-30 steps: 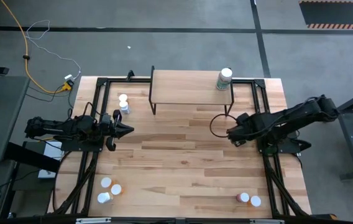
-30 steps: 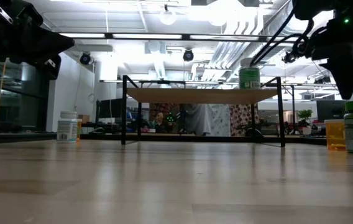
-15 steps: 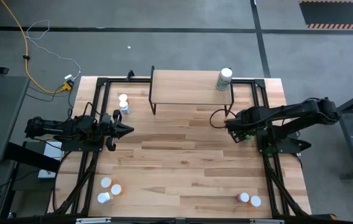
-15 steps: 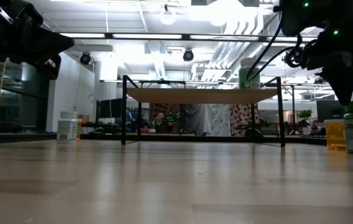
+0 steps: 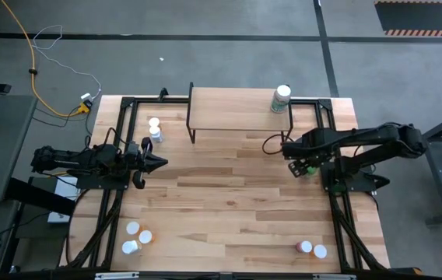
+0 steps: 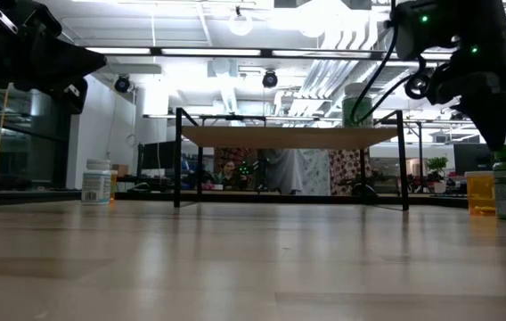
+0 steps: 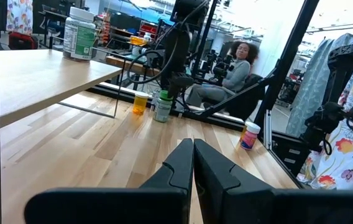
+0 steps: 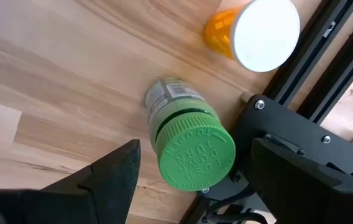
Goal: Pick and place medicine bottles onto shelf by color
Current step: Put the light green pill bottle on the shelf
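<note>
Green is what fills your right wrist camera: the green-capped bottle (image 8: 189,146) stands upright on the table, cap facing the lens, its long axis vertical. Your right gripper (image 5: 300,165) hangs directly above it near the table's right edge, fingers (image 8: 111,174) spread wide on either side of the cap, touching nothing. Just beside that bottle stands an orange bottle (image 8: 251,31) with a white cap, also upright, against the black frame rail (image 8: 325,62). Your left gripper (image 5: 157,162) waits near the table's left edge, jaws pressed together and empty. Farther back, the shelf (image 5: 236,120) sits at the table's far edge, with one white-capped bottle (image 5: 282,99) upright at its right end. Two more bottles (image 5: 155,129) stand on the table off the shelf's left end.
</note>
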